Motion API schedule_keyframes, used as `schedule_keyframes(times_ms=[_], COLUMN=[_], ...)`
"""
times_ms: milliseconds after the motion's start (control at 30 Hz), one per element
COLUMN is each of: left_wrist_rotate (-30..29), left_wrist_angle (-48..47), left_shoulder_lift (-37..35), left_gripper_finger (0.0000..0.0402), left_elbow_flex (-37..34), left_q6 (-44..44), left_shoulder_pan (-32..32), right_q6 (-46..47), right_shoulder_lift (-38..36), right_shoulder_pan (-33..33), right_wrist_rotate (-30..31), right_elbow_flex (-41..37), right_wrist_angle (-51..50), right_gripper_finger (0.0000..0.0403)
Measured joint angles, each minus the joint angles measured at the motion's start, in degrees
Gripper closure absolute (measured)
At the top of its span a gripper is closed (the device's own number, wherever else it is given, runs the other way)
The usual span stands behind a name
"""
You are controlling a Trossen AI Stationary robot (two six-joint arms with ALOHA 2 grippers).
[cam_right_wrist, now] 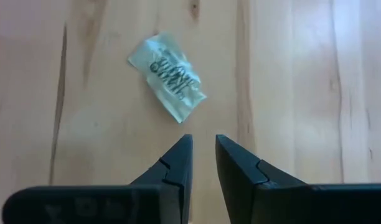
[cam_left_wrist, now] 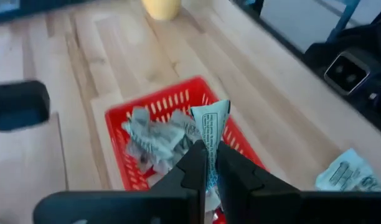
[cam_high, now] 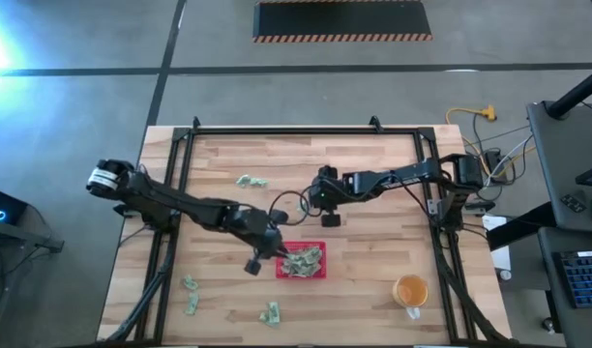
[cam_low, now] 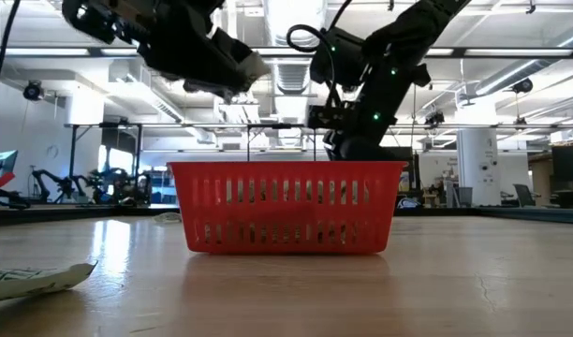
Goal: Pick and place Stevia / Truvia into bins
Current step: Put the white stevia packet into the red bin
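The red tray (cam_high: pixel 303 262) sits on the table's near middle, with several crumpled pale green sachets (cam_left_wrist: pixel 154 135) lying in it. My left gripper (cam_left_wrist: pixel 209 158) hovers at the tray's left edge (cam_high: pixel 280 261), shut on one sachet. My right gripper (cam_right_wrist: pixel 203 155) is over the table's middle (cam_high: pixel 322 198), its fingers a narrow gap apart, touching nothing. One sachet (cam_right_wrist: pixel 167 76) lies flat on the wood ahead of it. More sachets lie loose: near the far left (cam_high: pixel 251 181), and several along the near left (cam_high: pixel 191 293) (cam_high: pixel 270 313). My left gripper pinches one pale green and white sachet between its two fingers, by one end (cam_left_wrist: pixel 209 146). The other end (cam_left_wrist: pixel 211 115) sticks out past the fingertips. The sachet is lifted clear, above the red tray.
A translucent orange cup (cam_high: pixel 410 289) stands near the table's near right corner. A black frame (cam_high: pixel 306 130) runs along the table's far and side edges. One sachet (cam_low: pixel 34 279) lies close to the low camera. Bare wood lies right of the tray.
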Motion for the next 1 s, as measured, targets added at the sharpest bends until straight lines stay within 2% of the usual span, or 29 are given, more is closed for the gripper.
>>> schedule_keyframes(times_ms=[333,467,567,767,1000], left_wrist_rotate=[-0.70,-2.49,-3.40,-3.50,-4.09], left_wrist_angle=[-0.86,-0.83,-0.91,-1.59,-10.25], left_shoulder_lift=[6.43,7.54,7.43,4.61,-0.82], left_gripper_finger=[0.0388,0.0371,0.0345,0.0287,0.0258], left_elbow_flex=[-0.02,-0.02,-0.02,0.00,0.00], left_q6=[0.00,0.04,0.04,-0.51,-7.02], left_shoulder_pan=[-0.01,0.00,0.01,0.03,-0.01], right_q6=[0.05,-0.03,-0.42,-3.78,-8.83], right_shoulder_lift=[0.00,-0.01,0.00,0.00,0.00], right_shoulder_pan=[0.01,0.03,-0.01,0.05,0.01], right_wrist_rotate=[-0.61,-1.04,-4.82,-17.13,-18.51], right_elbow_flex=[-0.02,-0.02,-0.02,-1.27,-6.04], right_wrist_angle=[0.76,1.07,2.22,9.70,19.43], right_gripper_finger=[0.0346,0.0346,0.0346,0.0346,0.0346])
